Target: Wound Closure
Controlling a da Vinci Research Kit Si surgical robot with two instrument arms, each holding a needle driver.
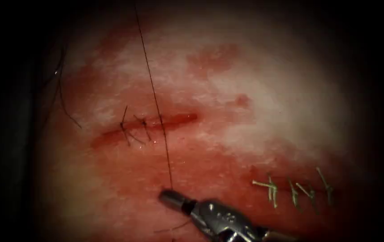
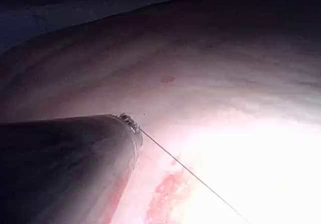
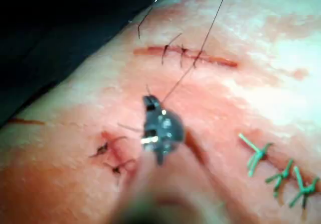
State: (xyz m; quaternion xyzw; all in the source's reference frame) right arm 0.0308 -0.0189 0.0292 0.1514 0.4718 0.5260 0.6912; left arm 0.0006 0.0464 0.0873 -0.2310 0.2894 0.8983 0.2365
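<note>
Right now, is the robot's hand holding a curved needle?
No, the right hand is closed on the dark thread, which runs taut up across the cut in the tissue.

Endoscope view: light falls centre-right on the tissue (image 1: 263,103), brightest there; heavy dark vignette round all edges, left side near black. Wet glints near the cut (image 1: 149,125). Right tool (image 1: 167,196) catches a specular highlight on its metal. Left wrist view: strong glare, tissue washed out to white; the shaft (image 2: 60,169) is a dark, soft-edged mass. Right wrist view: evenly lit, tool body out of focus, bkgd stitches (image 3: 180,56) sharper, one side dark
</note>
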